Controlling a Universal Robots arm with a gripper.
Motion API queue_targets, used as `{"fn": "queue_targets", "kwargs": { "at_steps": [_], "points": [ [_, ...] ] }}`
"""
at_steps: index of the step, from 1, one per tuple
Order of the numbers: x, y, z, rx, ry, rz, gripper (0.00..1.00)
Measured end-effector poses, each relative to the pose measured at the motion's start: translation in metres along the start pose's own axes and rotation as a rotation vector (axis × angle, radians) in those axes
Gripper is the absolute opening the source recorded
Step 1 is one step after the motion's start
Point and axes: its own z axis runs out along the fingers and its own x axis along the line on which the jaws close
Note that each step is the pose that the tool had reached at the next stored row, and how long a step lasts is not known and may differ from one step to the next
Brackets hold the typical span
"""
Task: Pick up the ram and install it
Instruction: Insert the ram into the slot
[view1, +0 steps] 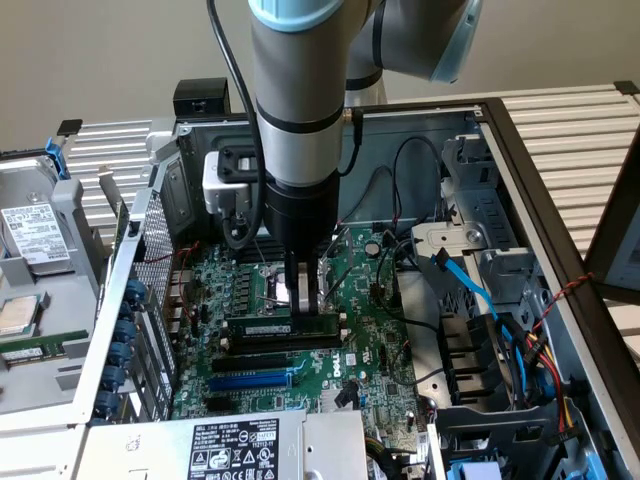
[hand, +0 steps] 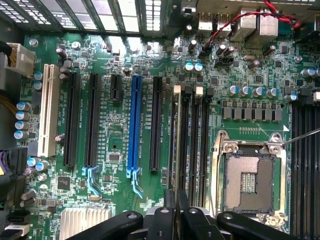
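The pick-up is done: the gripper (view1: 306, 298) is clamped on the ram (view1: 283, 328), jaws pressed together on its top edge. The ram stands on edge among the black slots (hand: 205, 140) just beside the CPU socket (hand: 248, 181), between it and the blue slot (hand: 134, 125); whether it is fully seated I cannot tell. The arm (view1: 295, 100) hangs straight down beside the socket, wrist vertical
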Motion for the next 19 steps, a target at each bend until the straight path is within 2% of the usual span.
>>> {"fn": "queue_targets", "kwargs": {
  "at_steps": [2, 7, 13, 15, 19],
  "points": [
    [0.0000, 0.0010, -0.0002, 0.0026, 0.0004, 0.000, 0.13],
    [-0.0001, 0.0050, 0.0001, 0.0137, 0.0014, 0.000, 0.13],
    [-0.0005, 0.0061, 0.0002, 0.0329, 0.0076, -0.001, 0.13],
    [-0.0006, 0.0061, 0.0003, 0.0351, 0.0074, -0.001, 0.13],
    [-0.0007, 0.0067, 0.0001, 0.0353, 0.0077, -0.001, 0.13]
  ]
}}
